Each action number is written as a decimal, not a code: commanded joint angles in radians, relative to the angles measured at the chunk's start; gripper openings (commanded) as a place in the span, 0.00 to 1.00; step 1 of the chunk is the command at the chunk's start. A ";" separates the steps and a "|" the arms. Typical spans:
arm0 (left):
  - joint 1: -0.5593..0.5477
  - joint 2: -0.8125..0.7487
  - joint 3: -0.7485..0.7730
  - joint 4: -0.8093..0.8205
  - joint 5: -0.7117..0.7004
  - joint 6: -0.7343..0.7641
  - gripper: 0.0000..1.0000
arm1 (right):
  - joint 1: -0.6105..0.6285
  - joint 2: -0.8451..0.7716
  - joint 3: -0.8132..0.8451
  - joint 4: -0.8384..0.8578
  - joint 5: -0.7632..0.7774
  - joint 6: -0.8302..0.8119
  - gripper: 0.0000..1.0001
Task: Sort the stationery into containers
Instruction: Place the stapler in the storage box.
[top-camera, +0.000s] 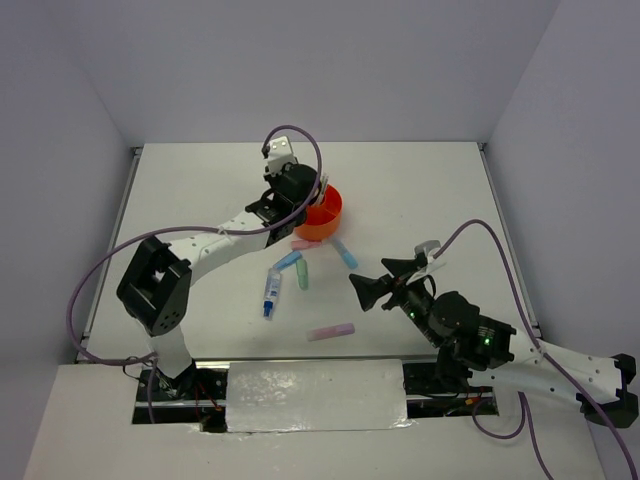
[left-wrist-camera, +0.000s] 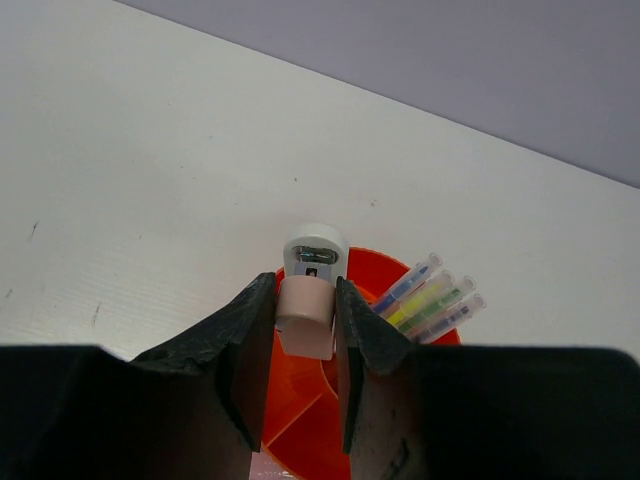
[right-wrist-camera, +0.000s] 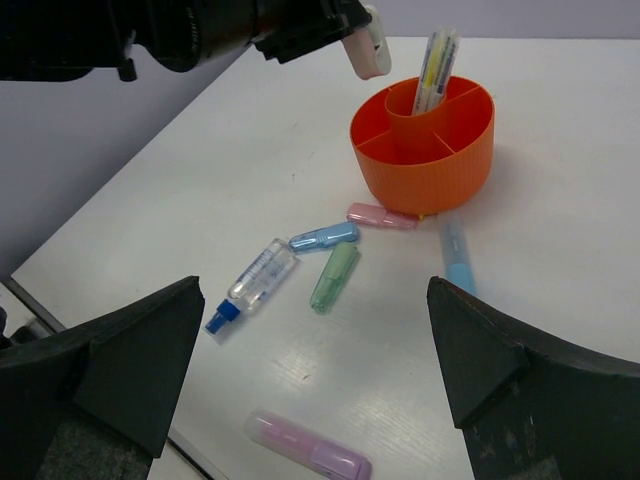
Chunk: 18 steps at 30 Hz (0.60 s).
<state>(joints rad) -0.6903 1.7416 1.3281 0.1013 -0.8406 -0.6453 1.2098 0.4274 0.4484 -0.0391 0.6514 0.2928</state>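
The white table (top-camera: 200, 190) carries everything. The right claw (top-camera: 378, 278) hangs high over its near right part with its jaws spread wide and nothing between them. The left claw (left-wrist-camera: 303, 290) is narrowed onto a small pink-and-white piece (left-wrist-camera: 308, 300) (an eraser or a correction roller, I cannot tell), gripping it by its sides in the air just above the rim of the round orange organizer (right-wrist-camera: 425, 165).

A bundle of thin coloured pens (right-wrist-camera: 437, 60) stands in the organizer's central cup; the outer compartments that show look bare.

On the table lie a clear tube with a blue cap (right-wrist-camera: 255, 282), a pink highlighter (right-wrist-camera: 310, 447) well apart toward the near edge, a green highlighter (right-wrist-camera: 334, 276), a blue highlighter (right-wrist-camera: 323, 236) just beside it, a light-blue highlighter (right-wrist-camera: 456, 255) and a second pink highlighter (right-wrist-camera: 382, 215), the last two right at the organizer's base.
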 joint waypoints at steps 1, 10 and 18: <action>0.002 0.032 0.043 0.006 -0.057 -0.071 0.00 | -0.004 -0.013 0.010 0.063 -0.016 -0.023 1.00; -0.005 0.032 -0.013 -0.002 -0.097 -0.129 0.00 | -0.006 -0.015 0.027 0.059 -0.016 -0.050 1.00; -0.008 0.033 -0.055 0.009 -0.061 -0.139 0.00 | -0.004 0.011 0.023 0.076 -0.027 -0.043 1.00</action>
<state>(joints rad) -0.6918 1.7920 1.2842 0.0673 -0.8925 -0.7498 1.2098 0.4255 0.4484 -0.0071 0.6312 0.2619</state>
